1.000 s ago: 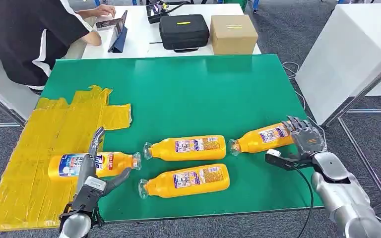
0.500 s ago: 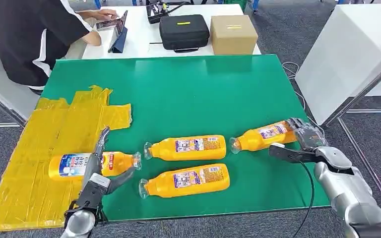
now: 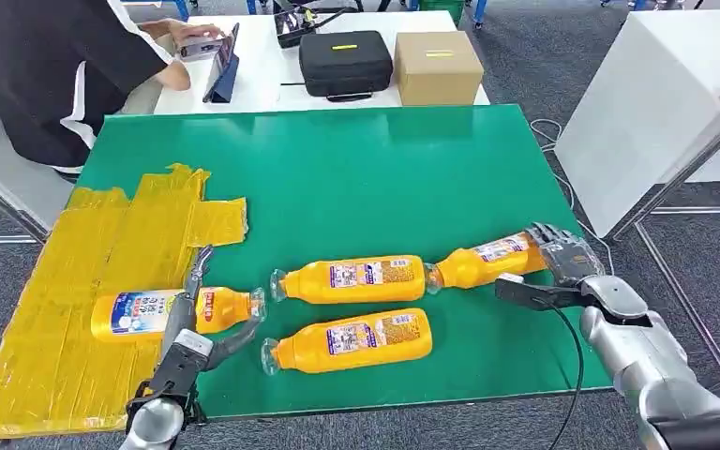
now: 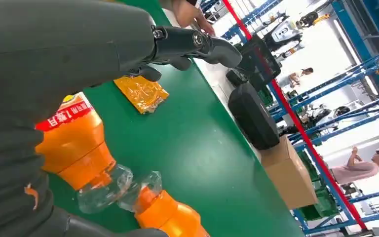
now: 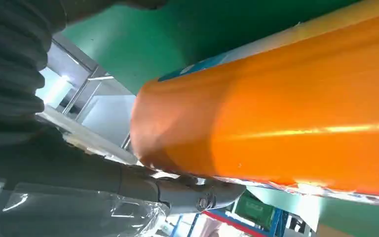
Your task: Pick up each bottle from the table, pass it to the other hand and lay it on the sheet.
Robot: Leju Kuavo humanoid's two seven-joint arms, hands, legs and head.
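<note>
1. Covering the lower left of the head view, the yellow sheet (image 3: 66, 309) already carries one bottle (image 3: 173, 311); the left hand (image 3: 192, 328) hovers over it with spread fingers, holding nothing.
2. At the right, the right hand (image 3: 562, 267) cups the base of the rightmost bottle (image 3: 478, 262); whether it grips firmly I cannot tell.
3. These bottles look full, smooth and round, so probably heavy and slippery; I would grip mid-body.

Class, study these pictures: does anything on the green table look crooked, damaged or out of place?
The yellow sheet stands out: it is patched from crinkled strips with ragged edges. Also, the far-right bottle lies slanted, its cap against the middle bottle, with the right hand at its base.
</note>
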